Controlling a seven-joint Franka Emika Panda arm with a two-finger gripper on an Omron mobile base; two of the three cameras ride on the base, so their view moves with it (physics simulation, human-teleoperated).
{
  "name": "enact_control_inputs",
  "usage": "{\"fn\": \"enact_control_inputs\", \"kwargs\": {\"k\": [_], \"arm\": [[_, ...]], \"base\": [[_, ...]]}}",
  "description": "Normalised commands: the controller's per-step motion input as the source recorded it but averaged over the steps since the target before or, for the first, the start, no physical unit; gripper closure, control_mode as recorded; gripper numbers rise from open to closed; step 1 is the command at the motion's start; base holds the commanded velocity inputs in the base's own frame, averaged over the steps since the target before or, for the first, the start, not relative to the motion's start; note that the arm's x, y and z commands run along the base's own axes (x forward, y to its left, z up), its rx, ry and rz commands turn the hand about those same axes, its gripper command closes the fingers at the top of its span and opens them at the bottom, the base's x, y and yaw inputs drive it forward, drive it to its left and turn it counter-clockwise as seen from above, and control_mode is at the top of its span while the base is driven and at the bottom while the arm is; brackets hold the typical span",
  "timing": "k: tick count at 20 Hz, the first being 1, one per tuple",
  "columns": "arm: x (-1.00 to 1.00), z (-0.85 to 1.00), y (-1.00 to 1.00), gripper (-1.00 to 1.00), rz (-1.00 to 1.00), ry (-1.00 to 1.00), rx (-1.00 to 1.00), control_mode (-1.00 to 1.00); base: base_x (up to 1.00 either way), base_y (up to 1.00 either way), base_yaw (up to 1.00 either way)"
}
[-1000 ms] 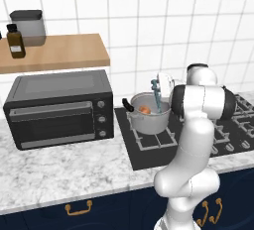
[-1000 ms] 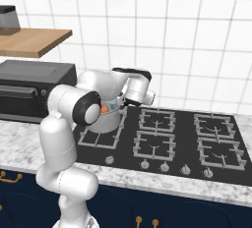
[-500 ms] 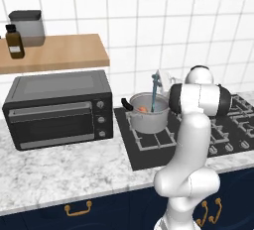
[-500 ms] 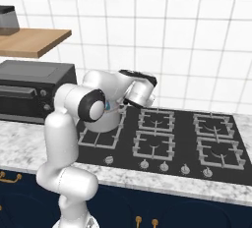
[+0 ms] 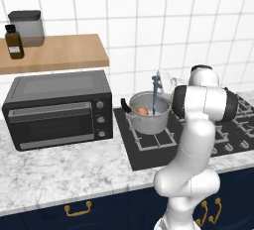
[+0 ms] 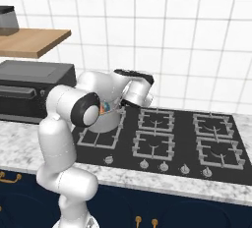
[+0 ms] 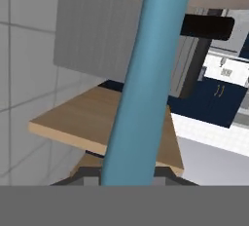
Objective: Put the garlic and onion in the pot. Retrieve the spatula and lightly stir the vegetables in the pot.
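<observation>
The spatula (image 5: 155,94) stands nearly upright in the pot (image 5: 148,118), its lower end down inside beside the onion (image 5: 142,111). The jaws pinch its teal handle (image 7: 143,84). The pot sits on the stove (image 6: 167,138), just right of the black oven (image 5: 58,107) on the counter (image 5: 59,172).
</observation>
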Motion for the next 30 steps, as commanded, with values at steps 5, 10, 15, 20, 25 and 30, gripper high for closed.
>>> {"fn": "enact_control_inputs", "kwargs": {"k": [5, 10, 15, 20, 25, 30], "arm": [[0.34, 0.0, 0.5, 1.0, -0.03, -0.08, -0.17, -1.0], [-0.16, -0.01, 0.09, 1.0, -0.19, 0.04, -0.41, -1.0], [0.0, -0.35, 0.08, 1.0, -0.16, 0.23, -0.13, -1.0], [0.0, -0.63, 0.44, 1.0, -0.02, 0.13, 0.18, -1.0], [0.05, -0.28, 0.33, 1.0, 0.0, 0.13, 0.29, -1.0], [0.13, 0.06, 0.02, 1.0, 0.0, 0.04, 0.3, -1.0]], "base": [[0.0, 0.0, 0.0], [0.0, 0.0, 0.0], [0.0, 0.0, 0.0], [0.0, 0.0, 0.0], [0.0, 0.0, 0.0], [0.0, 0.0, 0.0]]}}
